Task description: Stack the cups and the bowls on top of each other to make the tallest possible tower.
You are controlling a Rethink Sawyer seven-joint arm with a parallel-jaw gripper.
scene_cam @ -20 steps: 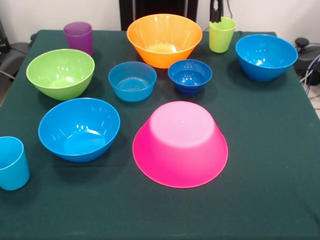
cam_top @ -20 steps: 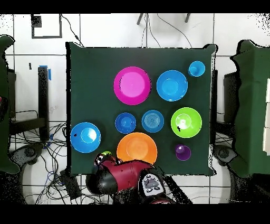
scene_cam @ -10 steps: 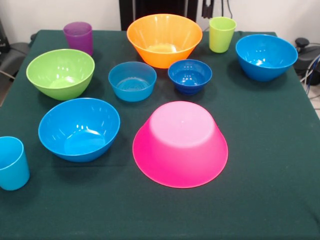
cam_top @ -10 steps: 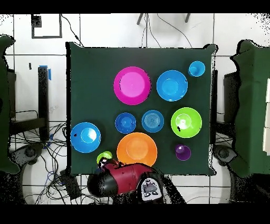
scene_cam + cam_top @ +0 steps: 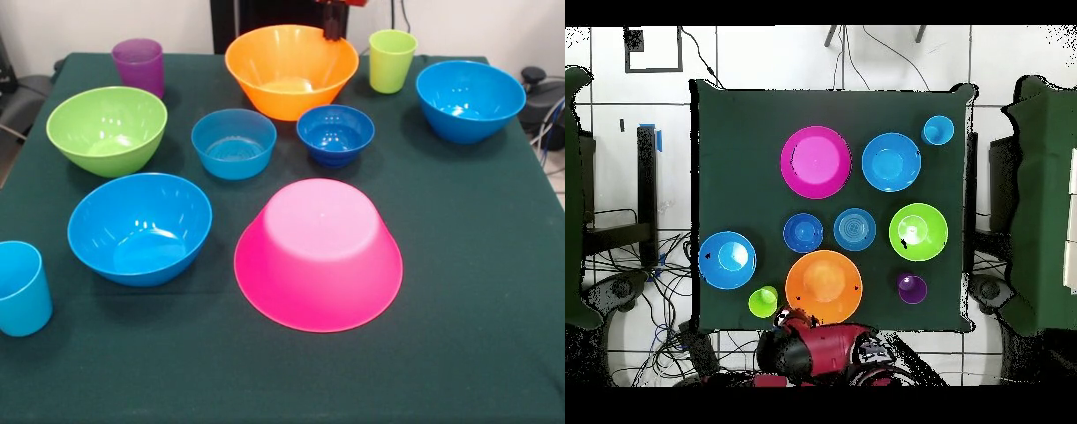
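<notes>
Peeking in at the top edge of the front view, the claw (image 5: 333, 19) shows only as a dark stub under a red block, right over the far rim of the big orange bowl (image 5: 290, 70); whether it is apart or together I cannot tell. From overhead the red and black arm (image 5: 827, 351) covers the counter's edge at 6 o'clock, just below the orange bowl, and hides the claw there.

Nothing is stacked. The big pink bowl (image 5: 318, 253) lies upside down on the green counter (image 5: 477, 265), a little toward 5 o'clock of centre in the front view. The small dark-blue bowl (image 5: 335, 133) sits upright between the pink and orange bowls, with the small light-blue bowl (image 5: 234, 142) just beside it at 9 o'clock. The green bowl (image 5: 107, 129) stands at 10 o'clock, one medium blue bowl (image 5: 139, 227) at 8 o'clock, the other blue bowl (image 5: 470, 100) at 2 o'clock.

The purple cup (image 5: 139, 65) stands at 11 o'clock and the yellow-green cup (image 5: 392, 60) at 1 o'clock, near the orange bowl but apart from it. The light-blue cup (image 5: 21, 288) at 8 o'clock is cut off by the picture's left edge.
</notes>
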